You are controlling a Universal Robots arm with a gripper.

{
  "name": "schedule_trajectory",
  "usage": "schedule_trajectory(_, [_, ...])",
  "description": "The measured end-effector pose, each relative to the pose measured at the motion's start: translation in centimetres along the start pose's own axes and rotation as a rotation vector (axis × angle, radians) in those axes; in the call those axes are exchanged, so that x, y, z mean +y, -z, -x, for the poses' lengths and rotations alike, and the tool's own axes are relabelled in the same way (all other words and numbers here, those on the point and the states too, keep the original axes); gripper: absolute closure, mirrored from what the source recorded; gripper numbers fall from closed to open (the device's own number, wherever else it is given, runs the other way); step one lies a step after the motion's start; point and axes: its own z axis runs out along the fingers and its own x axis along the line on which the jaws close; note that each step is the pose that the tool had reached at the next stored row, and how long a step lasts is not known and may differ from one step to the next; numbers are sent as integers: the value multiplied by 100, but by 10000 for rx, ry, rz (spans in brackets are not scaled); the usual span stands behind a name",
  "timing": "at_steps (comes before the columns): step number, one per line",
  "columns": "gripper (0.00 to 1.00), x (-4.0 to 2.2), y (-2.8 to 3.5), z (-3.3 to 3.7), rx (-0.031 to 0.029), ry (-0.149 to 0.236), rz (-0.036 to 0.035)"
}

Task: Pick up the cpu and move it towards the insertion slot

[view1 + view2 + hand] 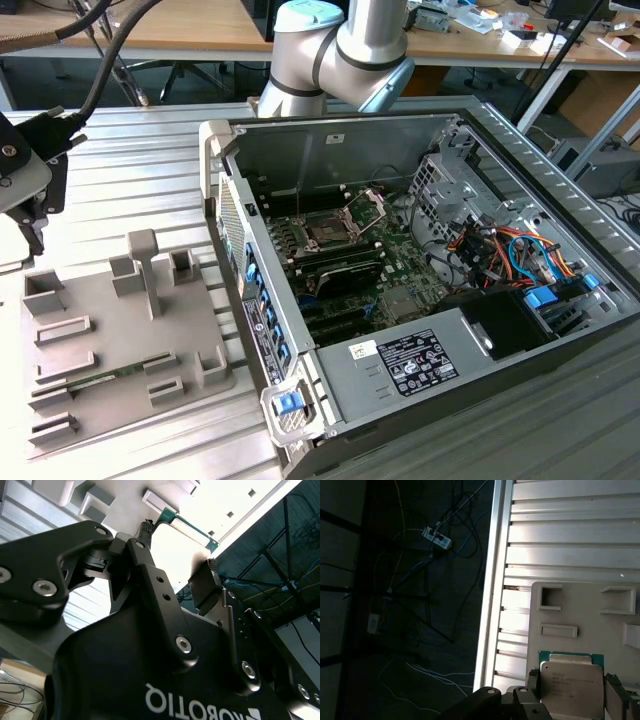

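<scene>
In the first wrist view the cpu [572, 685], a pale silver square with a green rim, sits between my gripper's [572, 692] two dark fingers [533, 686], over the grey tray [585, 610]. Both fingers press against its opposite edges. The second wrist view shows the fingertips [210, 565] of the gripper [179, 545] at the two ends of the cpu's green edge [190, 527]. The cpu no longer rests on the tray. In the exterior view the gripper [30, 215] hangs at the far left, above the tray's [120, 330] corner. The insertion slot [335, 228] lies inside the open computer case, its hinged plate raised.
The open case [420, 260] fills the exterior view's right, with cables, drive cages and a power supply [420, 360] inside. The tray carries raised grey holders and a thin green memory stick [110, 378]. The ribbed table's edge [490, 605] runs close to the tray, with floor cables beyond.
</scene>
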Motion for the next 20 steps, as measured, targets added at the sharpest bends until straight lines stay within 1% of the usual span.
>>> schedule_trajectory(20, [45,3,57,0,1,-1,-1])
